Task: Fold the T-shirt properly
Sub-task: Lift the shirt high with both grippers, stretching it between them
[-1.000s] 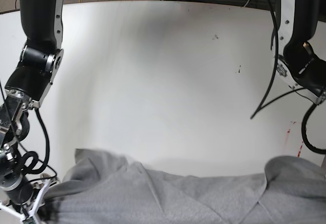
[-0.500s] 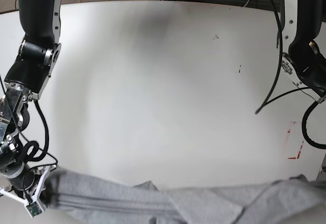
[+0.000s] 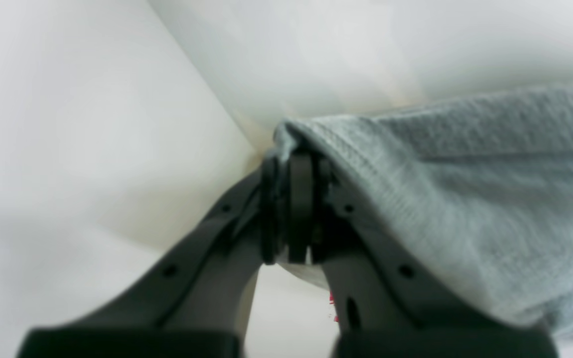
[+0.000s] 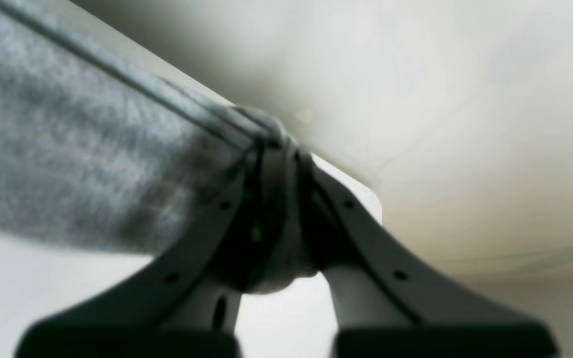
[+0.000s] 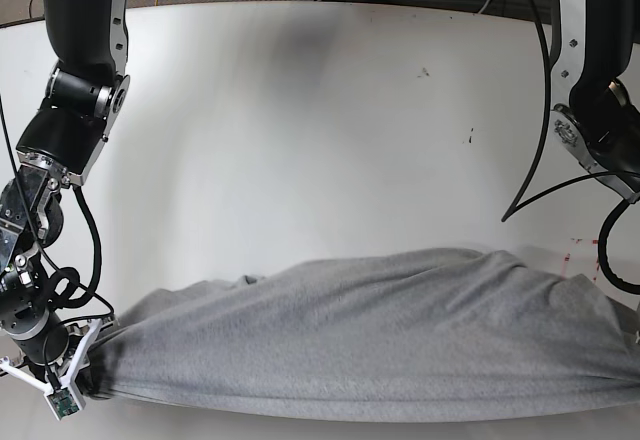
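T-shirt [image 5: 370, 335] stretched along near desk [image 5: 300, 140] edge, unfolded. Left fingers [image 3: 291, 199] pinching one end, right fingers [image 4: 276, 164] pinching other. All folds left.

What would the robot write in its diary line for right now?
T-shirt: stretched across table near edge | left gripper: shut on T-shirt | right gripper: shut on T-shirt | fold: not yet made

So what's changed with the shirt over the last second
The T-shirt has billowed up and spread farther across the table, now stretched as one wide grey band where it lay bunched at the near edge. Both claws, left and right, stay shut on its ends. Nothing was let go.
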You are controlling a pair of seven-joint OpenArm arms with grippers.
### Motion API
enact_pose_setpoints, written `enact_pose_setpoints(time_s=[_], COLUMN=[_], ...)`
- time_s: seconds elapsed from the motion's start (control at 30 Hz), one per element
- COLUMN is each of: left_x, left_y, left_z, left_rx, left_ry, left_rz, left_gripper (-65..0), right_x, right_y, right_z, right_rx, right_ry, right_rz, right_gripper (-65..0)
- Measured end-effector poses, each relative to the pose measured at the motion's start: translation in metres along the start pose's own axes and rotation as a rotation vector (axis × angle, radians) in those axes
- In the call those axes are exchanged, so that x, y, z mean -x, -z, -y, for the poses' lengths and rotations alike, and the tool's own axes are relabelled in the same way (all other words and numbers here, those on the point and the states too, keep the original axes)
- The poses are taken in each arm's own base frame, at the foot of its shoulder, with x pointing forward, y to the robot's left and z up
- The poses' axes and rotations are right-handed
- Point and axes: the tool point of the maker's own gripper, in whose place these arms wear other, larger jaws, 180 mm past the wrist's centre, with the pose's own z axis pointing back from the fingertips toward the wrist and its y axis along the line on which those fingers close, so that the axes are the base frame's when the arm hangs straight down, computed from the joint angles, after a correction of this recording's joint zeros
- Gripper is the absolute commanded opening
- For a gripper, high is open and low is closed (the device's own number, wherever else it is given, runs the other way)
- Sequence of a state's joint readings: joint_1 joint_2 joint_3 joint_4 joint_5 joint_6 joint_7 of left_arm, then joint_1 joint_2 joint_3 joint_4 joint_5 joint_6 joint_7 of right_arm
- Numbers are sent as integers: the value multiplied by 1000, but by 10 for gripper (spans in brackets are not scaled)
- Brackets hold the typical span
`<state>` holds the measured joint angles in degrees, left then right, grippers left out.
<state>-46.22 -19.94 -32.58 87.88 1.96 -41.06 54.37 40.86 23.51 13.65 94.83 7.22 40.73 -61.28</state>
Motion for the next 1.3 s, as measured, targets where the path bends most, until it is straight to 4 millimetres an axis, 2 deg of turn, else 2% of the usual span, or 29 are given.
enact_pose_setpoints(time_s=[0.33,0.47,0.6,0.77,0.97,1.1,1.2,1.3], left_x=[-7,-12,-25,-61,-116,-142,-150,-146], left_y=[9,12,15,13,1,-9,-12,-11], left_z=[-2,-3,1,3,-9,-17,-19,-16], left_rx=[18,25,33,41,13,-12,-18,-14], left_ry=[-34,-48,-20,0,16,17,19,22], left_rz=[4,7,13,78,183,234,256,244], left_gripper=[-650,-650,-650,-650,-650,-650,-650,-650], right_x=[-6,-17,-27,-48,-110,-139,-142,-128], right_y=[-1,0,5,8,-8,-20,-21,-16], right_z=[2,11,23,41,65,72,71,67], right_rx=[4,13,15,36,87,110,107,104], right_ry=[0,11,36,26,-32,-62,-68,-71], right_rz=[15,32,41,33,132,194,203,159], right_gripper=[-650,-650,-650,-650,-650,-650,-650,-650])
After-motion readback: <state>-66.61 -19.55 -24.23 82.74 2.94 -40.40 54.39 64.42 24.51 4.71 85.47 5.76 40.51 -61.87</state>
